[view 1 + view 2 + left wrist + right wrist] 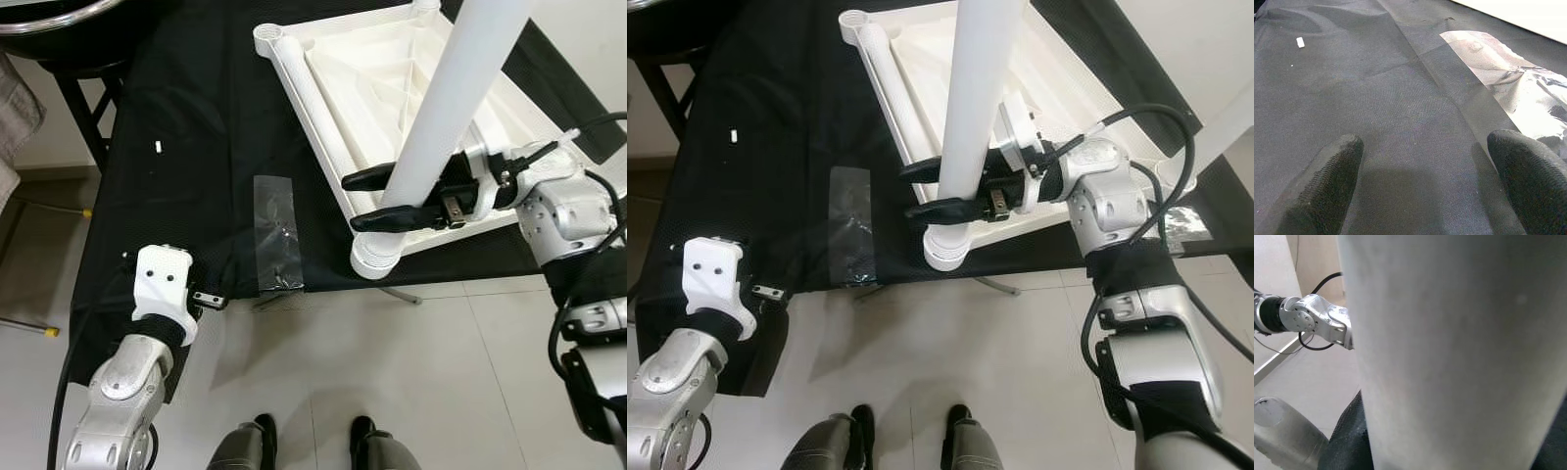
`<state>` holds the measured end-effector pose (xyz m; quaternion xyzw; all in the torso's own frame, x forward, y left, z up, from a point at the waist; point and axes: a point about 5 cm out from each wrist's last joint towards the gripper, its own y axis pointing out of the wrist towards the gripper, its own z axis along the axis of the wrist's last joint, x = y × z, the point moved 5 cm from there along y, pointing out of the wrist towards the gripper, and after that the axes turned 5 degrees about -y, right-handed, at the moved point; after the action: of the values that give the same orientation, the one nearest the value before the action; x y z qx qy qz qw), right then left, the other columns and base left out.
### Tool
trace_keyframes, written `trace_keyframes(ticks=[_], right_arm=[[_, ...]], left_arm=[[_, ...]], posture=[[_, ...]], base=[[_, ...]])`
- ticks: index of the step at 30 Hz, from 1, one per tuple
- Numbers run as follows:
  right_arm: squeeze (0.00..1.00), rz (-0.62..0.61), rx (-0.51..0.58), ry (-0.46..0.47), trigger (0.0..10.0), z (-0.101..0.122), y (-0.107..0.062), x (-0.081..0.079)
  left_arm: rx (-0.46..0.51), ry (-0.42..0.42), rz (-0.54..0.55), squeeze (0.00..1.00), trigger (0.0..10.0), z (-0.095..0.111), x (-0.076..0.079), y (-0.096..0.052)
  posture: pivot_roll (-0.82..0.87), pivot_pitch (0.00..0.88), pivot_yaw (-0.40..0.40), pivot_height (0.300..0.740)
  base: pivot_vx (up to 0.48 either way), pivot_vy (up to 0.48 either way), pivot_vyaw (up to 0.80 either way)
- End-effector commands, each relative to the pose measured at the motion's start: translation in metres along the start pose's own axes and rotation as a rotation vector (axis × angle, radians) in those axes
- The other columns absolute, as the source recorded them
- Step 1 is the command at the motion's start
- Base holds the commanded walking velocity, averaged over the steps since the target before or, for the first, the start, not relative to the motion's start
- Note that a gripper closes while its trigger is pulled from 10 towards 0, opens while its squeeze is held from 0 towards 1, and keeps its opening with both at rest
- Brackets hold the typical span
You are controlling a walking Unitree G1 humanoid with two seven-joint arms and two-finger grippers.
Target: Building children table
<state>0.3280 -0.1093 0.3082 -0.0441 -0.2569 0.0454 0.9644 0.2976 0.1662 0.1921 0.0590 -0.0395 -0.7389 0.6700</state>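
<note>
Here, from the head views: white tabletop (372, 108) lying upside down on a black cloth (196, 147), one white leg (446, 108) standing in the corner socket (377, 257) nearest the robot, right gripper (377, 201) clamped around that leg just above the socket, both black fingers wrapping its sides. Beside the tabletop, on the cloth toward the robot's left, a clear plastic bag (276, 235); further from the tabletop, a tiny white piece (158, 147). Left gripper (211, 300) parked at the cloth's near edge, well apart from the tabletop. From the left wrist: two fingertips (1327, 181) spread wide over bare cloth, holding nothing, the clear bag just beside one of them. From the right wrist: the leg's pale surface pressed close between the closed fingers, the left arm (1312, 323) beyond it. Likely risk from here: leg not fully seated, tilting or popping out of the socket if released too soon; tabletop sliding on the loose cloth under sideways push, since nothing braces it.
</note>
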Motion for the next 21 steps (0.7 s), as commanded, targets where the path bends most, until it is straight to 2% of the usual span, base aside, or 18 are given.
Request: trace_keyframes(ticks=[1, 7, 18, 21], right_arm=[[0.0, -0.008, -0.032, 0.069, 10.0, -0.019, 0.002, -0.007], [0.0, -0.097, -0.059, 0.082, 10.0, -0.026, -0.004, -0.003], [0.0, -0.205, -0.108, 0.071, 10.0, -0.034, -0.003, 0.001], [0.0, -0.285, -0.152, 0.083, 10.0, -0.041, -0.004, 0.007]], left_arm=[[-0.025, -0.002, 0.004, 0.0, 10.0, -0.006, 0.001, -0.003], [-0.027, -0.004, 0.002, 0.0, 10.0, -0.007, 0.002, -0.003], [-0.027, -0.009, -0.007, 0.0, 10.0, -0.008, 0.005, -0.003], [-0.026, -0.01, -0.009, 0.0, 10.0, -0.008, 0.005, -0.003]], posture=[[0.13, 0.35, -0.009, 0.74], [0.13, 0.344, -0.008, 0.74], [0.12, 0.334, -0.003, 0.74], [0.12, 0.334, -0.003, 0.74]], base=[[0.0, 0.0, 0.0], [0.0, 0.0, 0.0], [0.0, 0.0, 0.0], [0.0, 0.0, 0.0]])
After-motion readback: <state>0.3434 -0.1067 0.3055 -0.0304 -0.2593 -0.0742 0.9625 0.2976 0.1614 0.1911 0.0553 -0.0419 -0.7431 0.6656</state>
